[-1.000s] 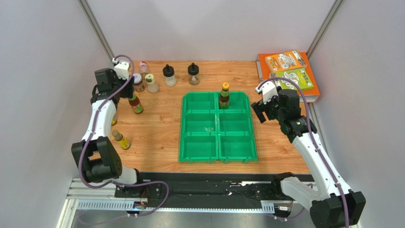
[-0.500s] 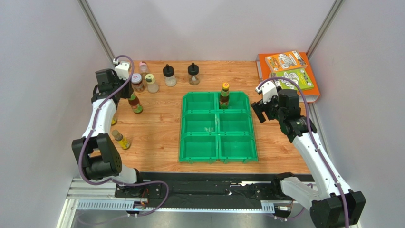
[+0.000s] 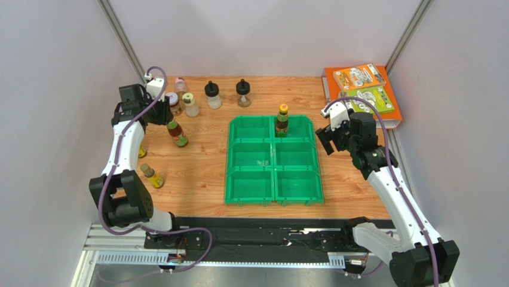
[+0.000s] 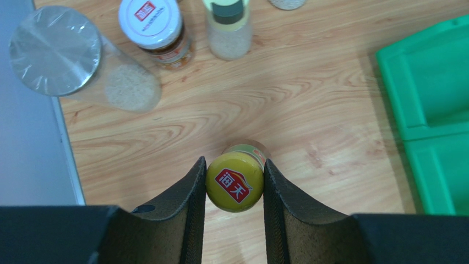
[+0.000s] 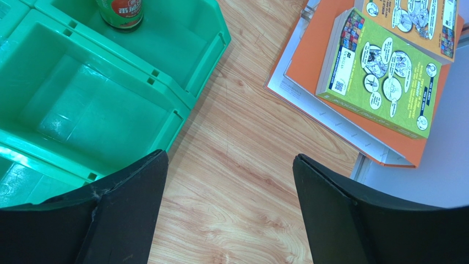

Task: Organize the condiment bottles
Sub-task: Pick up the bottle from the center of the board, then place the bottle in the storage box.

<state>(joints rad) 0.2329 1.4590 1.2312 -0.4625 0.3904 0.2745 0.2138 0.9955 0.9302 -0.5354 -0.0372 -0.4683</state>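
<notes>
My left gripper (image 3: 169, 121) (image 4: 235, 170) is shut on the yellow cap of a brown bottle (image 3: 177, 134) (image 4: 234, 182) and holds it tilted over the wood, left of the green bin (image 3: 273, 186). An orange-capped bottle (image 3: 282, 121) (image 5: 121, 11) stands in the bin's far right compartment. My right gripper (image 3: 325, 140) (image 5: 228, 159) is open and empty, just right of the bin. More bottles stand at the far left: a red-and-white-lidded jar (image 3: 173, 103) (image 4: 151, 23), a pale-green-capped bottle (image 3: 190, 105) (image 4: 227, 22), a silver-capped jar (image 4: 55, 50), and two black-capped bottles (image 3: 212, 94) (image 3: 243, 92).
A pink-capped bottle (image 3: 179, 84) stands at the far edge. A small yellow-labelled bottle (image 3: 152, 175) stands by the left arm. Orange and green books (image 3: 361, 89) (image 5: 385, 71) are stacked at the far right. Grey walls close in on both sides.
My left gripper has carried the yellow-capped bottle a little to the right and towards the near side, away from the bottle group. The right arm has not moved.
</notes>
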